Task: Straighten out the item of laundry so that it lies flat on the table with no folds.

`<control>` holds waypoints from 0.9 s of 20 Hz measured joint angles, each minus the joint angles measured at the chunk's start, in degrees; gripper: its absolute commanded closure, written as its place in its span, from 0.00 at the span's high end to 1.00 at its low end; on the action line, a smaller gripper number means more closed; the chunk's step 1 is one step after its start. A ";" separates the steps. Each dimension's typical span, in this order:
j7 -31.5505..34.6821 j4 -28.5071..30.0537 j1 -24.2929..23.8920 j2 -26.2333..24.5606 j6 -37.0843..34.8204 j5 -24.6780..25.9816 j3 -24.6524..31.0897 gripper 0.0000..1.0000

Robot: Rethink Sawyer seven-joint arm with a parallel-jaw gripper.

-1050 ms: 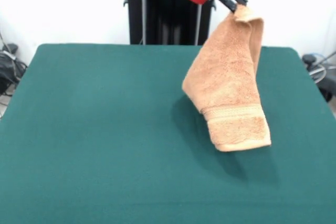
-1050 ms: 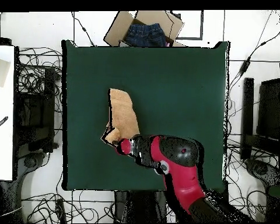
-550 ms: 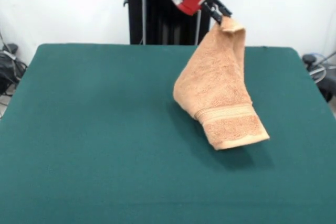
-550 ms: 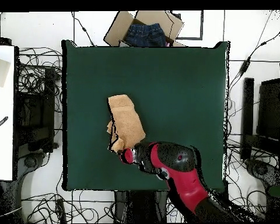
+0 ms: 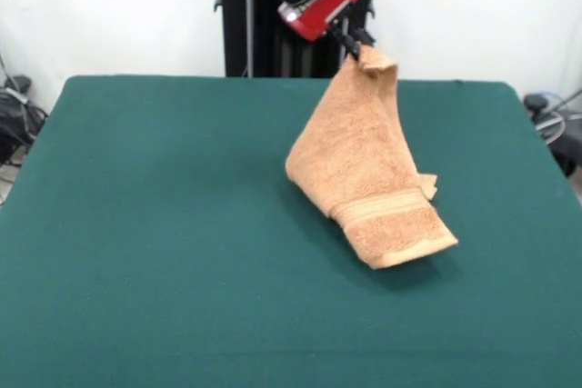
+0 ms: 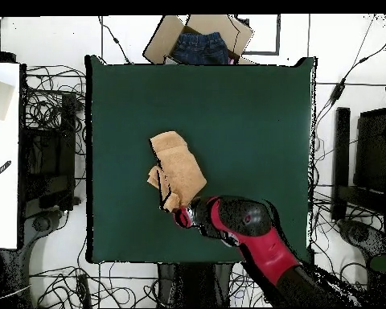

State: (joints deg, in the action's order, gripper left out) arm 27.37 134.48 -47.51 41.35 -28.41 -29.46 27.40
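The tan terry towel hangs folded from one corner, with its lower banded end resting on the dark green table. My gripper is shut on that top corner, above the table's far middle-right in the front view. From overhead the towel lies crumpled left of centre, and the gripper sits at its end nearest the robot's base. The table extends well beyond the towel on all sides.
A cardboard box holding blue jeans sits off the table's far edge in the overhead view. Cables and dark equipment surround the table on both sides. A white surface lies at the left.
The gripper has moved left and lower in the front view, still holding the corner. The towel's lower end has settled on the table and spread slightly.
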 measured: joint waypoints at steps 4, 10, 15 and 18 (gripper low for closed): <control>0.01 -2.60 0.69 -0.39 -0.95 1.80 -1.72 0.00; 0.01 -9.23 2.77 -1.31 -6.27 4.37 -5.23 0.00; 0.01 -13.21 3.11 -2.14 -8.99 5.32 -6.58 0.00; 0.01 -15.19 3.08 -2.78 -10.08 5.43 -7.04 0.00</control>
State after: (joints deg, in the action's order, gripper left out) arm 27.39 119.29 -44.42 38.57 -38.49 -24.02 20.36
